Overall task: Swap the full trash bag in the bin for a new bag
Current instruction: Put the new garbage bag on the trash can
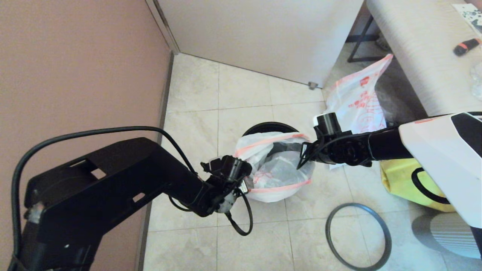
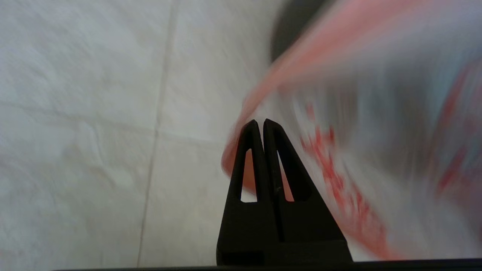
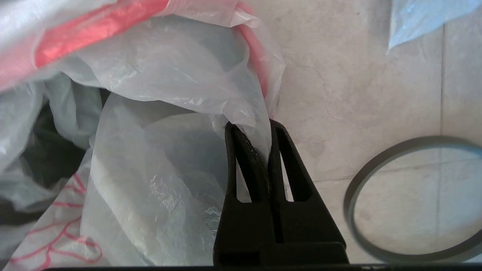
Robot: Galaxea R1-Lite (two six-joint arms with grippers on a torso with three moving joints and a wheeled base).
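Left arm looms nearest, its tool shut and empty beside the near-left rim of the bag in the bin.

Across the mouth, the right tool is clamped on the right edge of that thin white pink-rimmed plastic bag, which sits in the small round black bin on the tiled floor, middle of the scene. Its thin grey hoop lies loose on the floor, near right; a second printed white bag slumps far right by the desk. Looks like the bag-handling step: next the right tool must move evenly, so the film doesn't tear or slip.
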